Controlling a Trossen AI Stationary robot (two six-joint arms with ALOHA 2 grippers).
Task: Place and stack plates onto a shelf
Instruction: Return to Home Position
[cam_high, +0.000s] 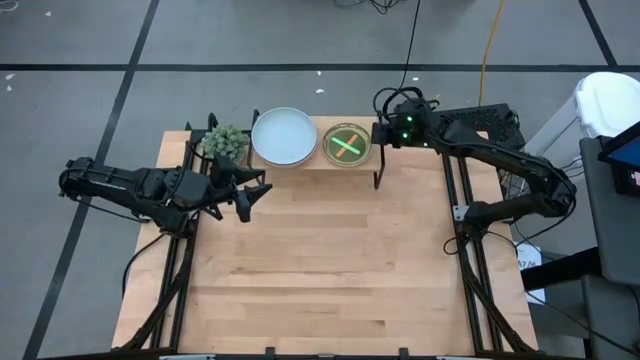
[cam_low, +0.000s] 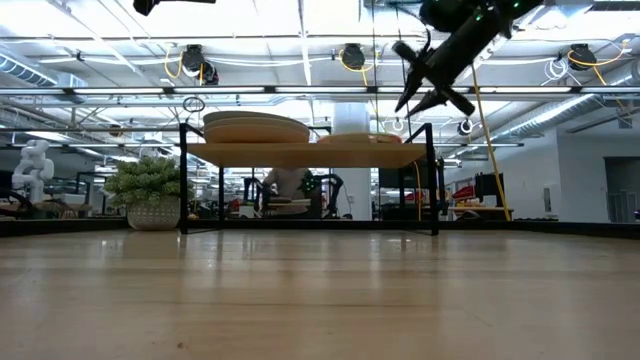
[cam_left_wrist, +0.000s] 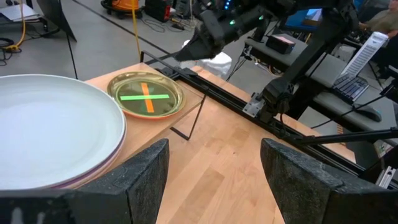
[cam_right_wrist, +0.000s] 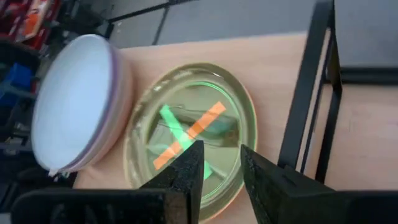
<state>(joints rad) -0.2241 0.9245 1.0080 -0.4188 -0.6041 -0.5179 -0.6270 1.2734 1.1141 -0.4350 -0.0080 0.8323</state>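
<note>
R gripper (cam_right_wrist: 221, 150): fingers a little apart, holding nothing, hovering above the small stack (cam_high: 347, 146) at the right end of the shelf (cam_low: 310, 155), wrist aimed down at it. L gripper (cam_left_wrist: 216, 146): fingers wide apart, empty, high over the table (cam_high: 330, 260) just near of the shelf's left end, by the plant (cam_high: 225, 142); it waits clear of the work. Shelf stands at the table's far edge, approx. centre. On it, two piles side by side: large stack (cam_high: 283, 137) to the left, pale grey-blue plate on top w/ a purplish edge showing beneath; small stack to the right, translucent green on top, an orange-and-green cross showing through. Piles lie close; the rims do not touch. Sorting by size keeps each pile nested & level, so both fit on a shelf w/ room for just two piles abreast. No plate shows on the table, so placing looks complete. Open, empty fingers over the pile fit a release; next move prob. lifts the R arm up & away to rest. Risk: a finger clipping the green rim or the shelf's dark leg (cam_right_wrist: 311, 93) if the arm swings before it rises.
</note>
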